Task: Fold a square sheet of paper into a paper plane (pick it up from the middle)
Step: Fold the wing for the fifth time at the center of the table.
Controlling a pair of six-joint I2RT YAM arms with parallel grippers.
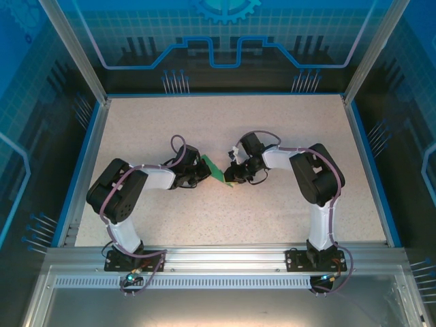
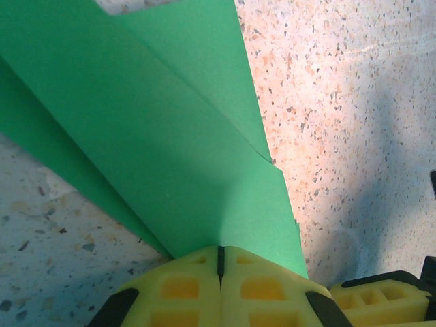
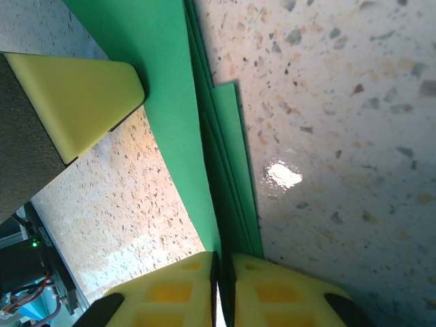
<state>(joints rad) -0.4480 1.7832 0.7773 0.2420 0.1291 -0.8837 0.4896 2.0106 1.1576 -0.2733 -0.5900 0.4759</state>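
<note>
The speckled beige table (image 1: 286,129) takes up the middle of the overhead frame. The black-and-white left arm (image 1: 129,191) and right arm (image 1: 317,177) lean in from the lower corners and meet at its centre. Between their tips lies the thin, creased green paper sheet (image 1: 216,170), folded into overlapping layers but, as I judge it, not a finished dart yet.

In the left wrist view the left gripper (image 2: 219,262) has its yellow jaws together at bottom centre, clamped on the sheet's near end. The paper fans away from them toward the upper left of the frame, a crease running up its length.

In the right wrist view the right gripper (image 3: 219,262) has its jaws all but together, slightly open around the stacked edges — the sheet runs as a narrow strip from them up toward the upper left.

So the paper lies dead ahead of both, held by the left gripper only, and neither arm is nearer. That grip probably has to let go before the next crease — otherwise the paper may tear.
</note>
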